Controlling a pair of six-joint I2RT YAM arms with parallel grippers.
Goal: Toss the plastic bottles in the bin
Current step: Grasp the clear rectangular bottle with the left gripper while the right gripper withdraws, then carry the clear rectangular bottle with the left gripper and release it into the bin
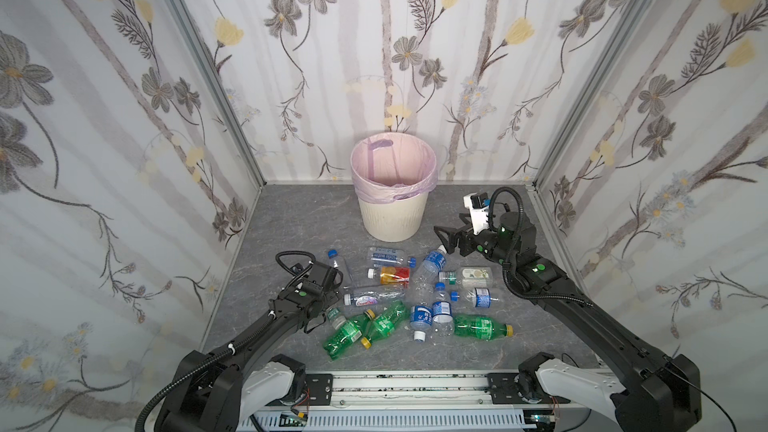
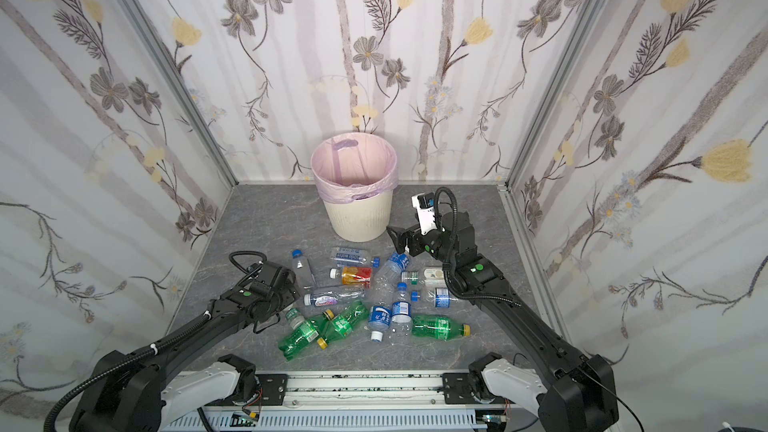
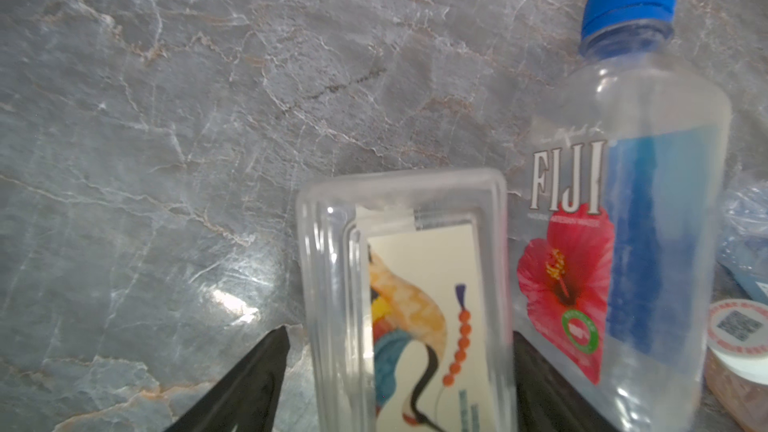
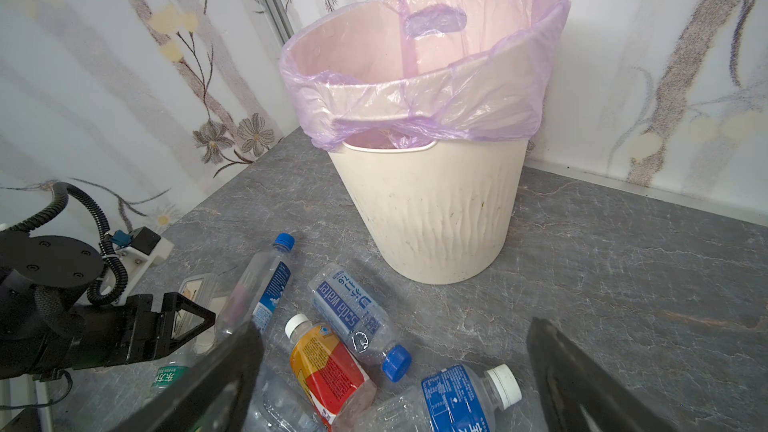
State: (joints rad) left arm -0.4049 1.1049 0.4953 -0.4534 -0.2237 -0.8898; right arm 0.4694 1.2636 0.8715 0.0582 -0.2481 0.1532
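Green bottles [image 1: 482, 326], yellow-capped, lie nearest the desk's [image 1: 291, 218] front edge. The other plastic bottles [image 1: 432, 261] are scattered mid-desk behind them, all lying down. Left pincer [image 3: 401, 330]: jaws partly apart, astride a clear flat-sided bottle [image 3: 399, 201] beside a Fiji bottle [image 3: 644, 209]; cannot tell if they press it. Right pincer [image 1: 444, 239]: spread wide, empty, above the pile's far right. Bin [image 1: 392, 218]: upright at mid far edge, pink liner over the rim.
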